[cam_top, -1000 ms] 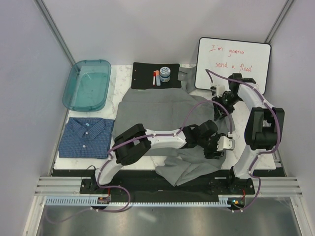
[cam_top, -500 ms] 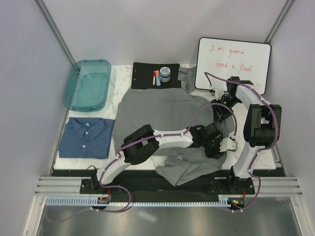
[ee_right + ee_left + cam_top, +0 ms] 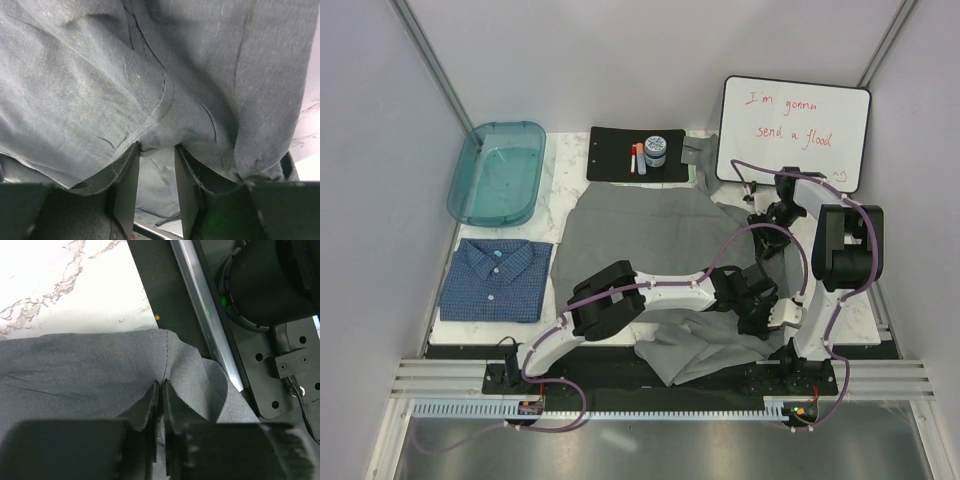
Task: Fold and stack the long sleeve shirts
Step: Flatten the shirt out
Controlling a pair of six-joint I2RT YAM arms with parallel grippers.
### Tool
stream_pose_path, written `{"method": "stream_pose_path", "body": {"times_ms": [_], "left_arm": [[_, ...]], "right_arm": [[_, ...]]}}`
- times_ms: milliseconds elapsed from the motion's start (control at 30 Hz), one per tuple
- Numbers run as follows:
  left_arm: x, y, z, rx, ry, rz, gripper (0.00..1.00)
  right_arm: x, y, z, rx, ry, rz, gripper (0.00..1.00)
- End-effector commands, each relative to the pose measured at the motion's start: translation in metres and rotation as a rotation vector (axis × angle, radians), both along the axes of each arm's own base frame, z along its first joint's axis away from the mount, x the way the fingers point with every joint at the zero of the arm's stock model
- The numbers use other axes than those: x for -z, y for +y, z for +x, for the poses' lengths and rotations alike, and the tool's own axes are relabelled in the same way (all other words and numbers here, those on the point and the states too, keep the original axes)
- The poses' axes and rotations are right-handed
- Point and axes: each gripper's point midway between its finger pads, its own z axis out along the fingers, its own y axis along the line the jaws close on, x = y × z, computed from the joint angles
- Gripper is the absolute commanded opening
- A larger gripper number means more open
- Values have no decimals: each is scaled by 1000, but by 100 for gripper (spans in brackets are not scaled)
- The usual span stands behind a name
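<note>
Grey shirt (image 3: 640, 225) lies spread in the middle of the table (image 3: 565, 165), mostly flat. Its near part is wrinkled and hangs a little over the near edge, on the black strip in front of my bases.

My left arm reaches across to the right side. The left pincer (image 3: 160, 387) is closed there on a small ridge of the grey cloth. The two fingers are almost together, and a seam of the shirt runs straight into them. This place is at the near right corner of the cloth, just beside the metal rail (image 3: 205, 315) and close to the base of my right arm.

My right pincer (image 3: 156, 150) is at the right edge of the same shirt, farther from me, in front of the whiteboard (image 3: 795, 125). Its fingers stand half apart with a thick fold of grey cloth between them. More cloth lies over the finger tips, but I do not hold this fold yet.

The blue shirt (image 3: 497, 280) is already folded, collar up. It lies at the near left corner of the table, right beside the grey one. Behind it stands the teal tray (image 3: 470, 185). At the far side, between the tray and the whiteboard, is a black board (image 3: 610, 160) with a small jar (image 3: 656, 151) and a marker (image 3: 638, 160) on it.
</note>
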Motion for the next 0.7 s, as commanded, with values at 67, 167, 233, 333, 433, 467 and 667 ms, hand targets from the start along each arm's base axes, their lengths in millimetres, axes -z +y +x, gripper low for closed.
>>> {"method": "stream_pose_path", "body": {"times_ms": [67,167,233,333,433,467,667], "left_arm": [[-32,14,-23,35,30,-31,33],[-59,37,-3,-46,63,-44,39],[-75,58,19,-104,88,-63,46],[-104,97,48,-200,110,-102,57],[-126,135,78,-293,96,-117,60],[-121,151,84,-328,111,-68,60],[-76,276,175,-639,5,150,57]], "right_arm": [[-14,1,14,-46,-83,23,42],[-35,9,19,-66,-136,66,44],[-47,12,22,-78,-172,81,45],[-62,15,28,-84,-210,99,46],[-81,18,34,-78,-258,116,47],[-84,18,35,-74,-267,109,47],[-72,-8,15,-74,-243,-40,45]]}}
